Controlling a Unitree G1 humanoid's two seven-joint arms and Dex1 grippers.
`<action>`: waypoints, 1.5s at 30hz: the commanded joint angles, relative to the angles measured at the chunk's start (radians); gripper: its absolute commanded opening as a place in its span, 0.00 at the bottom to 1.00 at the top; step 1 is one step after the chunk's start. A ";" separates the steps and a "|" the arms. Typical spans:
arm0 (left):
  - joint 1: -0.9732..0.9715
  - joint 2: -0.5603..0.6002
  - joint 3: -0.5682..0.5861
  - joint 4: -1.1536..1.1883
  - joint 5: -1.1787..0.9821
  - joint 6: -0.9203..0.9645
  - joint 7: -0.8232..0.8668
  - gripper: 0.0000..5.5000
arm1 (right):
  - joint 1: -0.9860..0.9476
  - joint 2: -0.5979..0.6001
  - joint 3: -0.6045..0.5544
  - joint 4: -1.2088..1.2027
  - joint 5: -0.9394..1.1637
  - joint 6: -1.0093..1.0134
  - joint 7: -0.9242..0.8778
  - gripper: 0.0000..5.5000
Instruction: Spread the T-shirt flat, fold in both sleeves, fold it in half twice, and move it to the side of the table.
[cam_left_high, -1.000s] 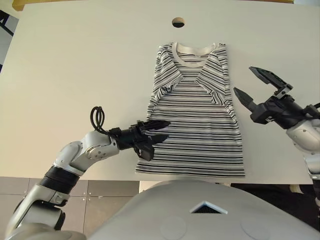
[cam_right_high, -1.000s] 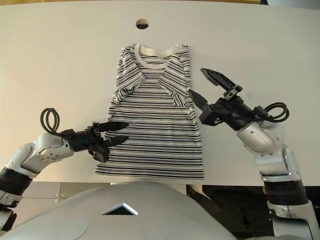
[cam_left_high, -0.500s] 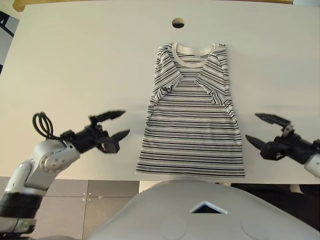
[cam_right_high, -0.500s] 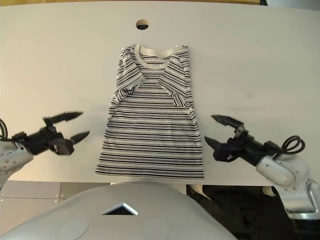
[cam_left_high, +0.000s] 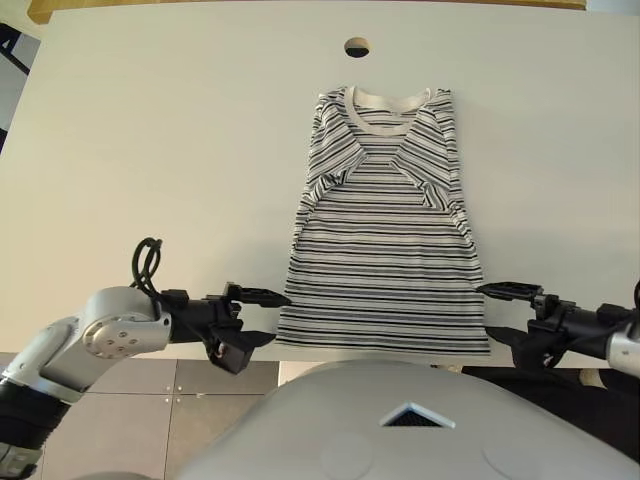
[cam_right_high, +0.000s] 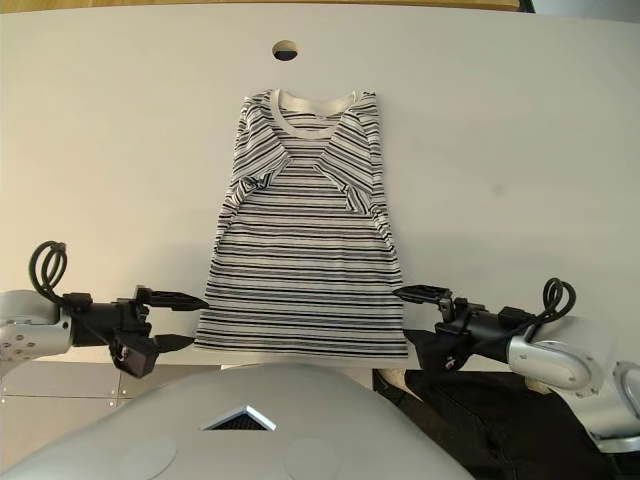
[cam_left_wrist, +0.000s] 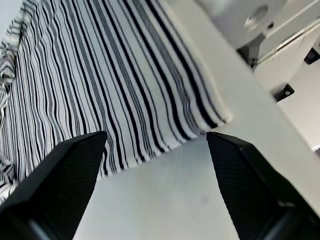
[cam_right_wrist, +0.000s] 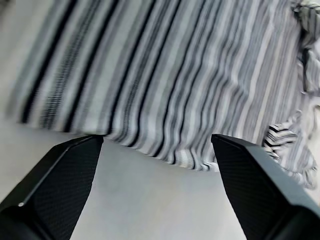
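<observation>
A black-and-white striped T-shirt (cam_left_high: 385, 230) lies flat on the white table (cam_left_high: 150, 150), collar away from me, both sleeves folded in over the chest. Its hem runs along the table's near edge. My left gripper (cam_left_high: 272, 318) is open, level with the hem's left corner, fingertips just short of the cloth. The right gripper (cam_left_high: 485, 312) is open at the hem's right corner. In the left wrist view the left gripper (cam_left_wrist: 156, 136) frames the hem corner of the T-shirt (cam_left_wrist: 100, 75). In the right wrist view the right gripper (cam_right_wrist: 156, 139) frames the striped T-shirt (cam_right_wrist: 175, 75).
A round cable hole (cam_left_high: 356, 45) sits in the tabletop just beyond the collar. Bare table spreads wide to the left and right of the shirt. The table's near edge (cam_left_high: 150, 352) runs directly under both grippers, with floor tiles below.
Both grippers moved toward the near table edge. The left went from beside the shirt's left side to its hem corner, and the right went to the right hem corner.
</observation>
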 joint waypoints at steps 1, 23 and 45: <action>-0.033 -0.029 -0.066 0.012 0.022 0.020 -0.052 0.68 | 0.030 -0.035 -0.009 -0.016 0.017 -0.007 0.058 0.73; -0.095 -0.088 -0.162 0.101 0.023 -0.054 -0.050 0.28 | -0.128 -0.031 0.184 0.020 0.042 -0.022 0.104 0.29; -0.186 -0.274 -0.076 0.116 -0.360 0.006 0.037 0.02 | -0.208 0.114 0.131 0.093 0.448 -0.032 -0.003 0.02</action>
